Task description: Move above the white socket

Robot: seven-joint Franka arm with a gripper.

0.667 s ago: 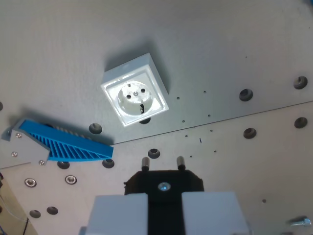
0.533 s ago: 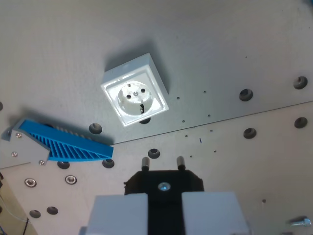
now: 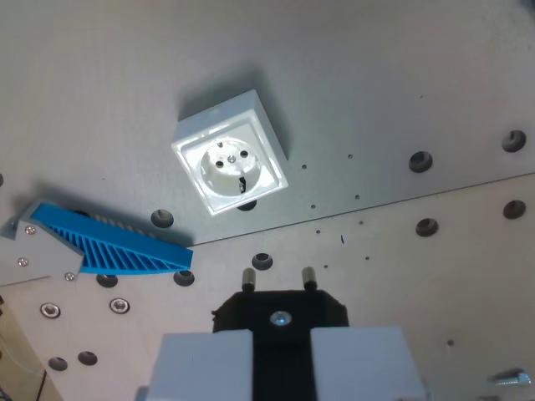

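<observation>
Two pins: short metal pins stand on the black plug, pointing toward 12 o'clock, side by side with a gap between them.
Black plug: the black plug sits at the bottom centre of the wrist view, its body wedged between the two pale pads.
Fingers: the fingers are two light grey blocks at 6 o'clock, clenched on the black plug from either side; the gripper fills the lower edge of the view.
White socket: the white socket lies at about 11 o'clock from the plug, well apart from it, flat on the surface and turned at an angle; its round recess shows two holes and a centre screw.
Blue part: a blue ribbed wedge lies at 9 o'clock from the plug, toward the wrist view's left, with a grey bracket at its left end.
Surface: the grey surface is a metal plate dotted with holes; a seam runs across it from 8 o'clock to 2 o'clock, passing just below the socket.
</observation>
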